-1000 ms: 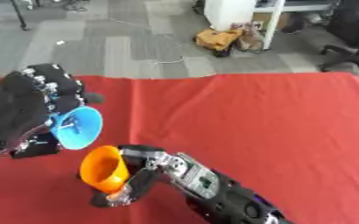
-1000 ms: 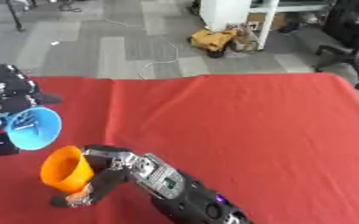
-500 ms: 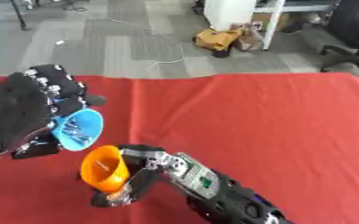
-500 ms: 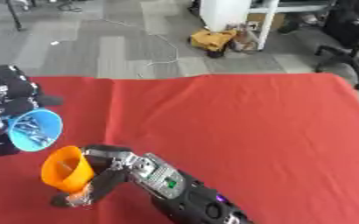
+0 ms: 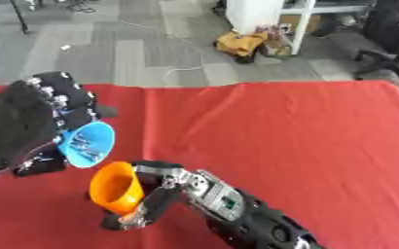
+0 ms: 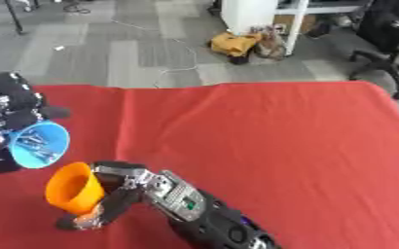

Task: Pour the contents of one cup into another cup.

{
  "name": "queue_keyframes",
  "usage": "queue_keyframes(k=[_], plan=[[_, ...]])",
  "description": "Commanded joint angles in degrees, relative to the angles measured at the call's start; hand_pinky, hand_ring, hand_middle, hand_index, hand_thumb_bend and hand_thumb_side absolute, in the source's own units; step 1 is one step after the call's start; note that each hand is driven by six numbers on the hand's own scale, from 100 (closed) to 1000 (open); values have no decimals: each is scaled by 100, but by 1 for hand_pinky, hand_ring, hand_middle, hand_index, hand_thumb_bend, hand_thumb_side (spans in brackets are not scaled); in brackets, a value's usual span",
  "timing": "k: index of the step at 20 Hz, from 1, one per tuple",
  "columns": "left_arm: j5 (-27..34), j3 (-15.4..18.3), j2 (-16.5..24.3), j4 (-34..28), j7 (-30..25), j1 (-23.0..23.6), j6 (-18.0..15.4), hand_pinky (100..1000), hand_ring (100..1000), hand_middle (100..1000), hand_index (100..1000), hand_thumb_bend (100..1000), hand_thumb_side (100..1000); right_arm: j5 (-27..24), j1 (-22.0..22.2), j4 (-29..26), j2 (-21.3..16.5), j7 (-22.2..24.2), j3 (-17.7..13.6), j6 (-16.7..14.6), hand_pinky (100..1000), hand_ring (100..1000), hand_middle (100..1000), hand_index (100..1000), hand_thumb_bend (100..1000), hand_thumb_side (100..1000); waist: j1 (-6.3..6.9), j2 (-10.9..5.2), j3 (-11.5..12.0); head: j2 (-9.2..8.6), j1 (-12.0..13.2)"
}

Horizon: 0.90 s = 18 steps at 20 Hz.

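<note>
We hold blue cup tilted in left hand, fingers curled round it; small metal bits inside. Right hand fingers grip orange cup just below. Pour barely begun, we judge.

We can make out the small bits in the blue cup; left hand is cut off at the edge.

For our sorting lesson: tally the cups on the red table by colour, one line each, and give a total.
Blue cup, tilted in the left hand, small metal bits inside: 1
Orange cup, in the right hand: 1
Total: 2
</note>
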Motion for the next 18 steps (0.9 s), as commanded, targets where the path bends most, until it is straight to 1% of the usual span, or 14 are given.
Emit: queue_keyframes(k=[1,18], plan=[[-50,36,28,-83,26,-126,17,532,387,399,731,685,100,-51,-87,-105,-68,14,-35,-12,574,452,467,743,328,100,22,-115,-1,14,-3],[-605,34,30,-142,33,-137,109,553,397,403,745,684,100,-52,-72,-91,-59,26,-34,-9,572,453,467,742,328,100,37,-121,-14,19,-11]])
